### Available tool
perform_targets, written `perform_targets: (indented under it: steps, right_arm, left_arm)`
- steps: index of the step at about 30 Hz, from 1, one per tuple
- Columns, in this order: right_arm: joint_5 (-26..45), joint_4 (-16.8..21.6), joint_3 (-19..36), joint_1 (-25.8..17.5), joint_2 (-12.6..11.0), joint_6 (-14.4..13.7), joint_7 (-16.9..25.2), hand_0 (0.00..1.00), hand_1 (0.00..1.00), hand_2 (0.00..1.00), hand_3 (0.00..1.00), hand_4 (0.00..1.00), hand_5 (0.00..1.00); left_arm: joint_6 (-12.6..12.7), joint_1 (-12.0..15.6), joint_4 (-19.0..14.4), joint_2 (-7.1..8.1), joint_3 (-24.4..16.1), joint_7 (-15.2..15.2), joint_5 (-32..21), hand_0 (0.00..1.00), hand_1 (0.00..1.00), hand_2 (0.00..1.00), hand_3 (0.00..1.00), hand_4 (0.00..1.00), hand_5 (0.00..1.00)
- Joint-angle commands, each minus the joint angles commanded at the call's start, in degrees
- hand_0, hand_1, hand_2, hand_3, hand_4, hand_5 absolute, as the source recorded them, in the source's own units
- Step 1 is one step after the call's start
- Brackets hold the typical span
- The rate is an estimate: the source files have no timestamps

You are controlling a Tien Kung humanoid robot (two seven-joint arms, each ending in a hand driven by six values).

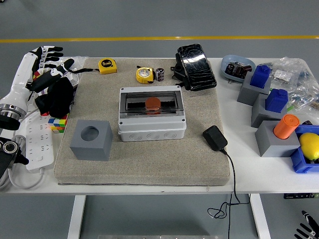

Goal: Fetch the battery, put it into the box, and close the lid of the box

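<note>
I see the beige mat (144, 154) covering the white surface (259, 179); the grey box (152, 113) sits mid-mat, lid down. Left hand (47, 62) hovers far left, fingers (54, 50) released, holding nothing. Battery (160, 74) stands behind the box, beside the yellow tape measure (144, 74).

The battery (160, 74) is a small dark cylinder with a pale band, standing upright at the far edge of the tan mat, just beside a yellow tape measure and left of a black wrapped object. The box (152, 113) is a light grey rectangular enclosure at the mat's centre — its long side faces the near table edge. Its lid (151, 103), a smoky transparent panel, lies flat and closed; an orange object shows through it. Battery and box are well apart.
</note>
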Motion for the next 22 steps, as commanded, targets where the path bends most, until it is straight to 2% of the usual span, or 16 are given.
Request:
perform_targets:
  steps: [22]
  right_arm:
    - [0.1, 0.0, -0.1, 0.0, 0.2, 0.0, 0.2, 0.629, 0.637, 0.63, 0.557, 0.953, 0.534]
  left_arm:
    - [-0.2, 0.1, 0.0, -0.2, -0.2, 0.2, 0.2, 0.596, 0.717, 0.712, 0.728, 0.998, 0.722]
